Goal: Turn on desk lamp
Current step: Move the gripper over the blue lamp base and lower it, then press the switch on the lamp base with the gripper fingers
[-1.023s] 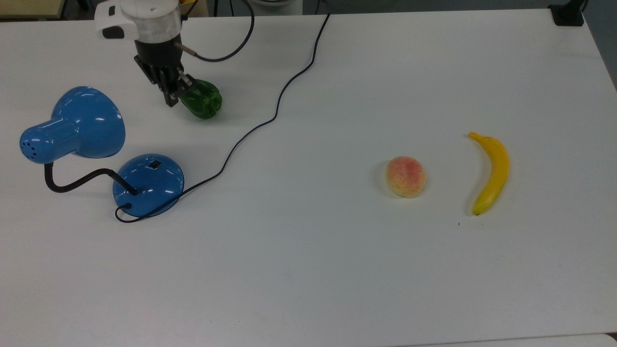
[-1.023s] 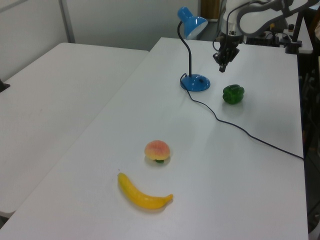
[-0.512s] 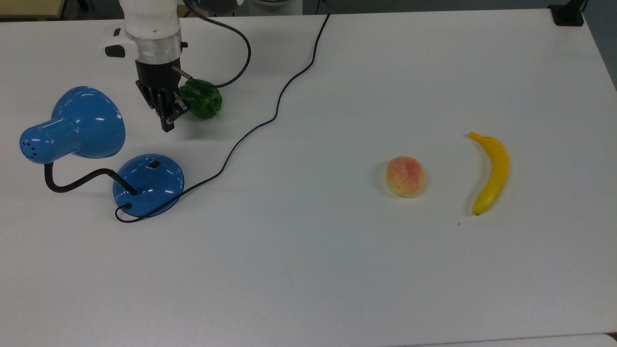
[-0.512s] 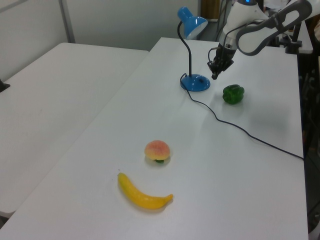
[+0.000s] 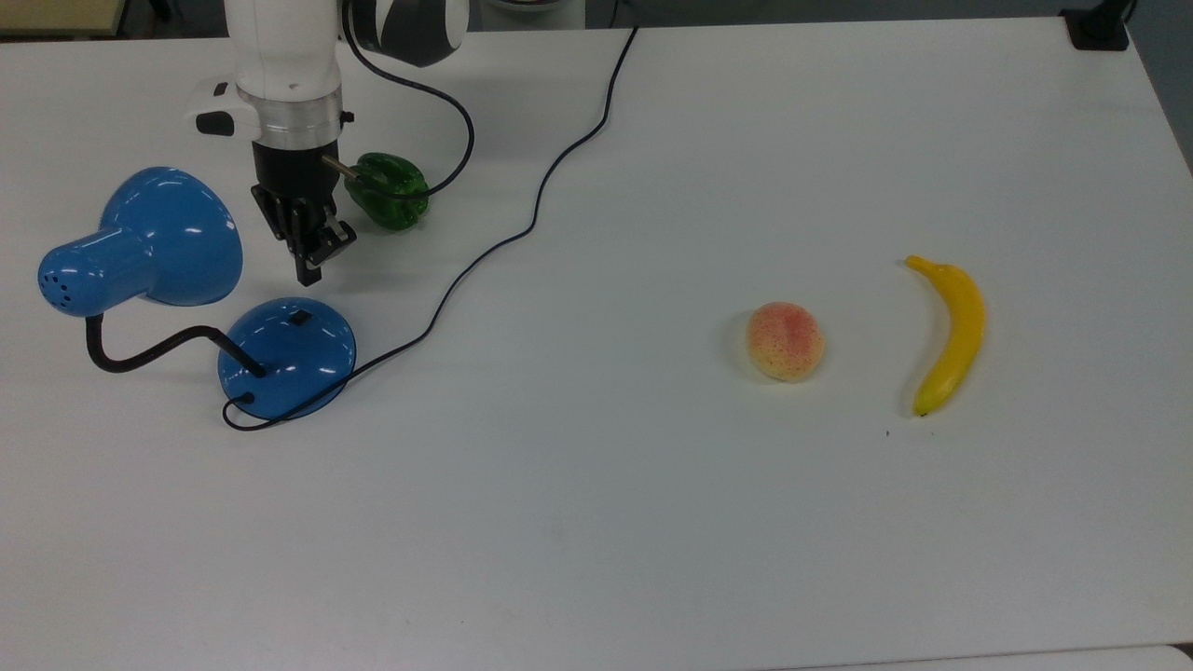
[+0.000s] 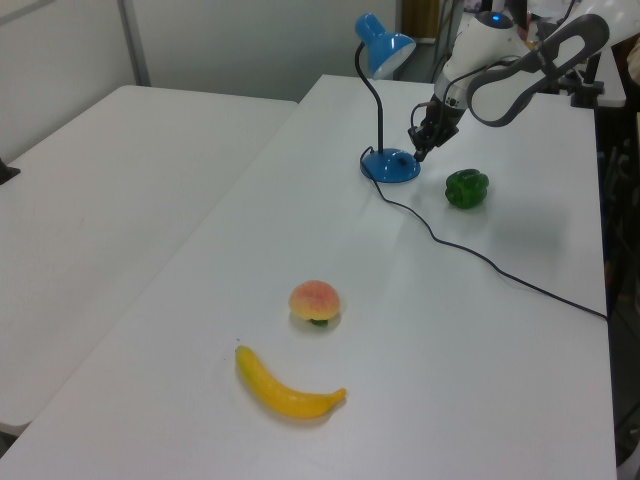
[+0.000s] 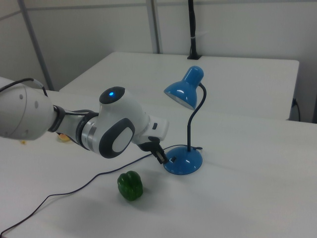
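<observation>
While the gripper [image 5: 308,270] is hovering beside the desk lamp's [image 5: 287,356] switch [image 5: 299,318], fingers seemingly together, a glancing press is risking shoving the base.

- Arm [image 5: 284,56]: white, enters from the upper left of the top view, wrist angled down toward frame centre-left.
- Gripper [image 5: 308,270]: black, fingers drawn together, nothing between them, tips pointing down.
- Right view: gripper [image 7: 161,157] at mid-frame, below a blue-lit joint.
- Left view: gripper [image 6: 418,152] in the upper right.
</observation>
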`<state>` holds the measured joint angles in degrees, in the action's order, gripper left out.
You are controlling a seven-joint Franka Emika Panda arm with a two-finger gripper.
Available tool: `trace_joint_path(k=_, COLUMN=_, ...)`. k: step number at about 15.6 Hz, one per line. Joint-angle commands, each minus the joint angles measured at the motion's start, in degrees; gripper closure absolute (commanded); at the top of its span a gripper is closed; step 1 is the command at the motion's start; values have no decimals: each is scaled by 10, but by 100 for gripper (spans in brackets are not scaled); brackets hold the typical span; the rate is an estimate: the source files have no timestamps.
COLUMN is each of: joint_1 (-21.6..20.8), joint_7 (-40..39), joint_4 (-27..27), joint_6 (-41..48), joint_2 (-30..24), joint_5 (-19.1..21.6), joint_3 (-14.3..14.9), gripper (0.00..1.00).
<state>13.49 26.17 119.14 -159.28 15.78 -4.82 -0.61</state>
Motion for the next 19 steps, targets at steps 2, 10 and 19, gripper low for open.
trace_joint_path(k=2, joint_1=6, joint_7=-42, joint_4=-36, joint_6=-29, joint_2=34, joint_5=-13, joint_3=4, gripper=100)
trace_joint_path(k=10, joint_1=3, joint_7=-68, joint_4=-41, joint_6=-57, joint_2=43, joint_5=-24, joint_3=4, gripper=100)
trace_joint_path(k=19, joint_1=1, joint_7=-68, joint_4=-43, joint_6=-60, joint_2=50, joint_5=-59, joint_3=4, gripper=100)
